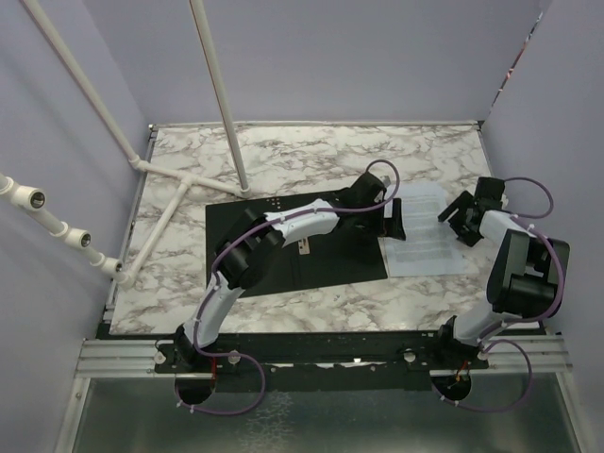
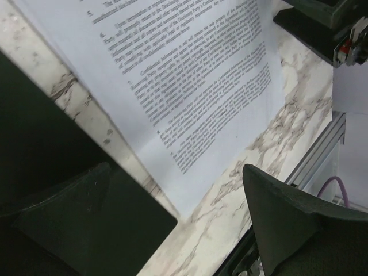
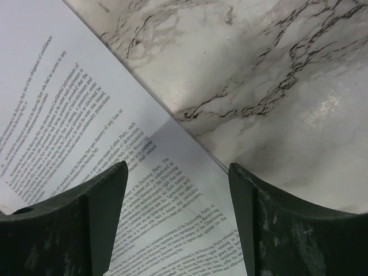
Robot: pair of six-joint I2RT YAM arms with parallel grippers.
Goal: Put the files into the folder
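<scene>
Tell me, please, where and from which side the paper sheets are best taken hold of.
I would take the files by their right edge, from the right. They lie flat on the marble table, so only an edge gives purchase, and the open right hand hovers over that edge.

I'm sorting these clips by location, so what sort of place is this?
Probably a robot test cell, not an office: plain lavender walls box in a marble-patterned table, a white pipe frame stands on its left, and an aluminium rail lines the near edge.
</scene>
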